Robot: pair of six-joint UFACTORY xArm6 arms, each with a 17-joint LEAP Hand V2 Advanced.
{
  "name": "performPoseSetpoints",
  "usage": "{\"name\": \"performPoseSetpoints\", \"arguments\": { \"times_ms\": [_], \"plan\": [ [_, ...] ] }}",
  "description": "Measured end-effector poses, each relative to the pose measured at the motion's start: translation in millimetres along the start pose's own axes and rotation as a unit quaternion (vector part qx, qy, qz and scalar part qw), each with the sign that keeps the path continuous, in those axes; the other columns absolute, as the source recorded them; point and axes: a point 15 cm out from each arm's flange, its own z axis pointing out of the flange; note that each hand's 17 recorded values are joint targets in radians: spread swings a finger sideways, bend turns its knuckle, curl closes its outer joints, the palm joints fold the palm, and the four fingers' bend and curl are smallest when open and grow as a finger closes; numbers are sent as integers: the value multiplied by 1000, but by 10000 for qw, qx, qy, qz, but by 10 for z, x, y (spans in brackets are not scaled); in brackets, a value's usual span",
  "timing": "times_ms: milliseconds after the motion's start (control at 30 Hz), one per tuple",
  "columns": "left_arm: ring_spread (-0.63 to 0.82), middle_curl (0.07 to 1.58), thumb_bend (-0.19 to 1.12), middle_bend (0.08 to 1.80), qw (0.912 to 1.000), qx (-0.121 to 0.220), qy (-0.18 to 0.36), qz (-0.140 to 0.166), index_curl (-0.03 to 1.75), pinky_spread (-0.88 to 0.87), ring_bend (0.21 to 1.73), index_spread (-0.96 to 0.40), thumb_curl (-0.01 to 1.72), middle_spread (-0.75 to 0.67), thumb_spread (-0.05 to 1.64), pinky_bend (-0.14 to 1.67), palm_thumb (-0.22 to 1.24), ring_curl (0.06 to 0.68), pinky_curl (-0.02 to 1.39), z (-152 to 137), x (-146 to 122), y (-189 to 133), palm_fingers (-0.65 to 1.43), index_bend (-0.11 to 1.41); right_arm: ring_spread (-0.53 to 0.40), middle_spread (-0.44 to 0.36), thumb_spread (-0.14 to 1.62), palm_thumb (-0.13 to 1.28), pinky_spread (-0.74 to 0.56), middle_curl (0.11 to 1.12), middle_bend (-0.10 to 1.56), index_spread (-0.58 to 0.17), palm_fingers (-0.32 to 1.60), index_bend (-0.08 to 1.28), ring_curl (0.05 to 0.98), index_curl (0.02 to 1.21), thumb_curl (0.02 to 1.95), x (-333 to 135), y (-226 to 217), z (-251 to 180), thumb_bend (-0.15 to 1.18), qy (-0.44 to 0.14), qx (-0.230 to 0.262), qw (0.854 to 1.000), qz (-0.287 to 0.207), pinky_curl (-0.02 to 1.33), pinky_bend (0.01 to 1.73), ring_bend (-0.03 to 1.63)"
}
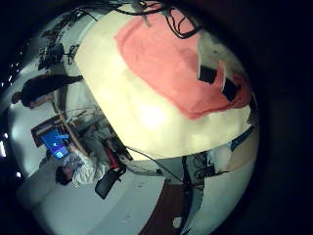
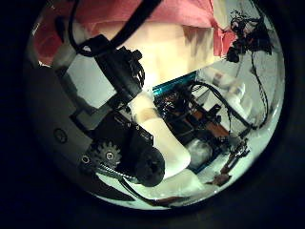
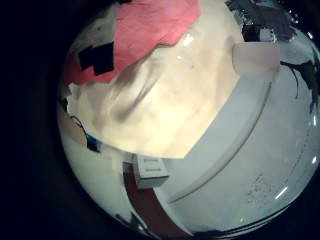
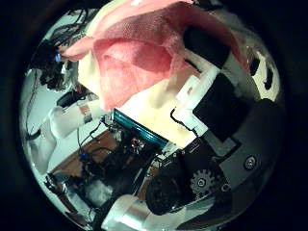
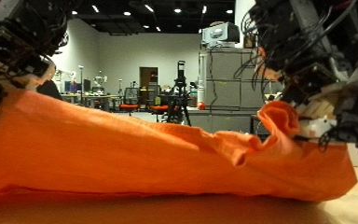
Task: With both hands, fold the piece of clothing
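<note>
- Above the pale table, filling the near ground of the outside view, hangs the orange piece of clothing, spread and creased, with its edge running out of the picture on the left hand's side.
- One corner of the cloth rises in a peak beside the right hand, which hangs from the top edge; the peak reaches the hand's lower white parts, but whether a finger pinches it there is hard to make out from this view.
- In the right thumb side palm view the cloth bunches close against that hand's black and white fingers, which curl round a fold of it, so the right hand grips the cloth.
- The left hand is over the cloth's other end, cut off by the picture's edge; its fingertips are hidden, so I cannot tell its state.
- The left thumb side palm view shows that hand's own fingers near the cloth's edge, with table showing between; contact is unclear.
- Both little finger side views show the cloth raised off the table, part of it out of view.
</note>
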Motion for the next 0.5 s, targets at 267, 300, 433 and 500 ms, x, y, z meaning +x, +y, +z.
{"name": "performPoseSetpoints", "arguments": {
  "times_ms": [267,300,433,500],
  "plan": [
    [-561,593,445,1102,9998,149,-92,100,950,-782,942,-686,1398,-467,1496,763,681,456,484,-369,-7,63,1140,326,-233,-159,1279,1115,-280,821,1221,-307,1084,998,711,878,528,57,-168,-887,5,-176,895,9955,268,851,1201,1323],
    [-561,593,447,1102,9998,152,-91,82,952,-783,942,-687,1401,-468,1494,763,679,456,484,-388,-29,48,1140,325,-232,-158,1274,1117,-280,821,1221,-307,1086,996,712,880,532,74,-228,-931,1,-181,921,9952,283,856,1204,1323],
    [-561,593,456,1103,9999,100,-24,-58,958,-786,941,-691,1410,-470,1488,760,673,456,486,-425,-182,-89,1141,319,-231,-157,1268,1121,-280,822,1228,-303,1086,991,714,889,543,183,-599,-1080,-6,-220,884,9953,342,871,1195,1330],
    [-561,593,460,1102,9997,63,67,-219,961,-787,940,-693,1414,-471,1485,759,670,457,487,-411,-323,-167,1141,317,-231,-156,1266,1122,-281,823,1231,-301,1083,990,715,894,548,223,-817,-1131,-7,-259,869,9952,366,879,1188,1332]
  ]
}}
